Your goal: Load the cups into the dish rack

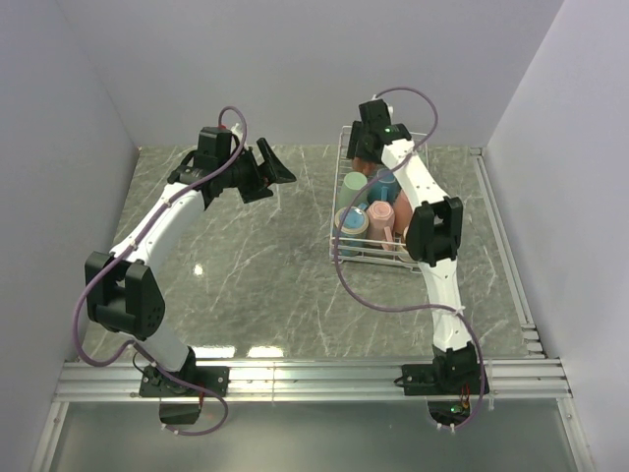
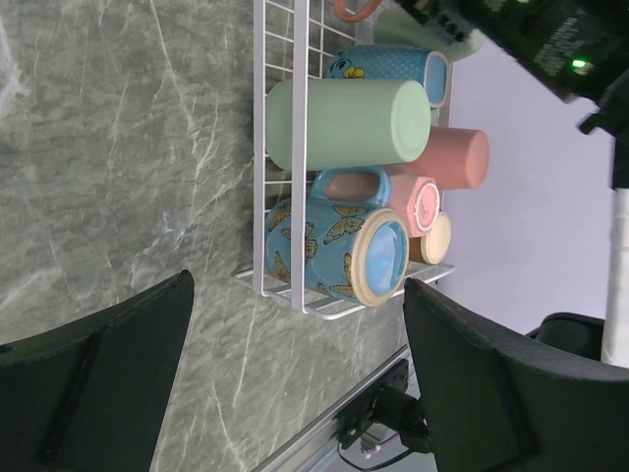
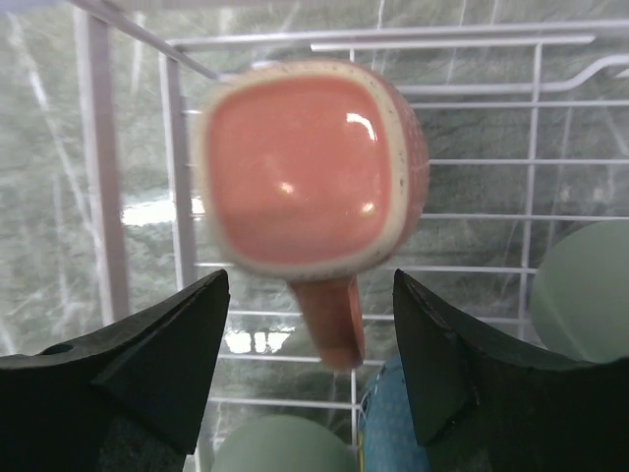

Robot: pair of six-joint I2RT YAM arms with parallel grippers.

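The right gripper (image 3: 310, 280) was seen spread wide above the dish rack (image 3: 98, 177), with nothing gripped. The salmon cup (image 3: 305, 167) was framed between the fingers in the upper centre of the wrist view, touched by neither and blurred. Whether it was resting on the wire could not be told. Its glossy face was turned to the lens, so its long axis was judged to run away from the camera, with the handle pointed at the bottom edge. The wide spread was probably meant to keep clear of that handle.

The left gripper (image 1: 270, 169) was held fully open and empty in the upper left of the overhead view, apparently kept out of the way. In its own view, a green cup (image 2: 344, 123) and a blue butterfly cup (image 2: 324, 241) were standing upside down in the rack, the blue one's base turned right.
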